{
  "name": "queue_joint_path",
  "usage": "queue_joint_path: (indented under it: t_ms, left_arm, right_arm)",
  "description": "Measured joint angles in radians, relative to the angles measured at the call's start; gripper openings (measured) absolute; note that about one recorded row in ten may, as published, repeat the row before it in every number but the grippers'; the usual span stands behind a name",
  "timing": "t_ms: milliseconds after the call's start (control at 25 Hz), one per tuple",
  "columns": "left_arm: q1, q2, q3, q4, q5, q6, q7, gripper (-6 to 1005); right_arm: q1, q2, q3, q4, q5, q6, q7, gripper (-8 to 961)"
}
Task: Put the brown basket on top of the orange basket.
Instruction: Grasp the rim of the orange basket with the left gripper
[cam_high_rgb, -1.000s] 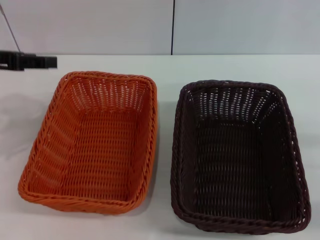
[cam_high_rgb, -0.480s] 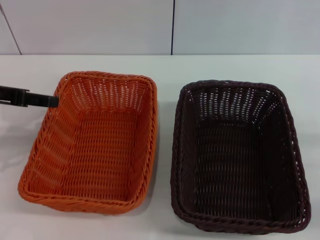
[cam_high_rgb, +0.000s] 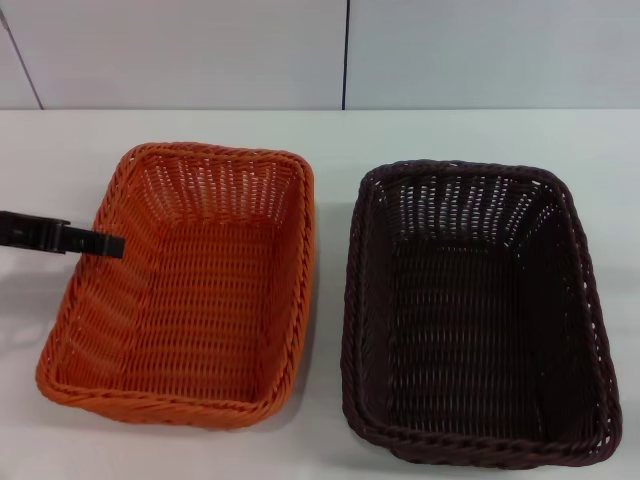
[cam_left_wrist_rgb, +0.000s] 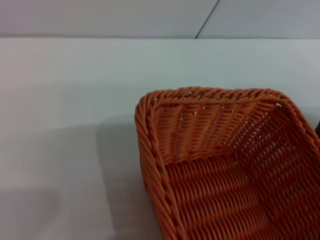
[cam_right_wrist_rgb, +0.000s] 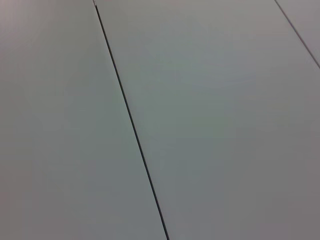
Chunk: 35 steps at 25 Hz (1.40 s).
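The orange basket (cam_high_rgb: 195, 300) stands empty on the left of the white table. The brown basket (cam_high_rgb: 470, 320) stands empty beside it on the right, a narrow gap between them. My left gripper (cam_high_rgb: 108, 243) comes in from the left as a black bar. Its tip is over the orange basket's left rim, about halfway along that side. The left wrist view shows one corner of the orange basket (cam_left_wrist_rgb: 225, 150) with bare table beside it. The right gripper is out of view.
The white table (cam_high_rgb: 330, 130) runs behind both baskets to a pale panelled wall (cam_high_rgb: 450, 50). The right wrist view shows only wall panels with a dark seam (cam_right_wrist_rgb: 131, 120).
My left gripper has moved toward me along the orange basket's left side, from beyond its far left corner to over its left rim. The baskets have not moved.
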Motion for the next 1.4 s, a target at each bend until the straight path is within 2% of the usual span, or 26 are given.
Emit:
queue_joint_path:
  t_ms: [480,880,1120,1400]
  left_arm:
    - [-0.02,-0.017,0.002,-0.051,0.076,-0.039,0.007,681]
    - [-0.015,-0.016,-0.012,0.014,0.038,-0.015,0.002,680]
    - [-0.012,-0.016,-0.022,0.003,0.037,-0.015,0.004,679]
    - [-0.003,-0.027,-0.019,-0.03,0.037,-0.014,0.006,679]
  right_arm:
    - [-0.004,0.0,-0.009,0.0,-0.002,0.0,0.0,525]
    - [-0.007,-0.001,-0.007,0.0,-0.002,0.002,0.0,525]
    - [-0.009,-0.001,-0.001,0.0,-0.002,0.002,0.0,525]
    - [-0.009,-0.001,0.0,0.0,0.0,0.008,0.0,525]
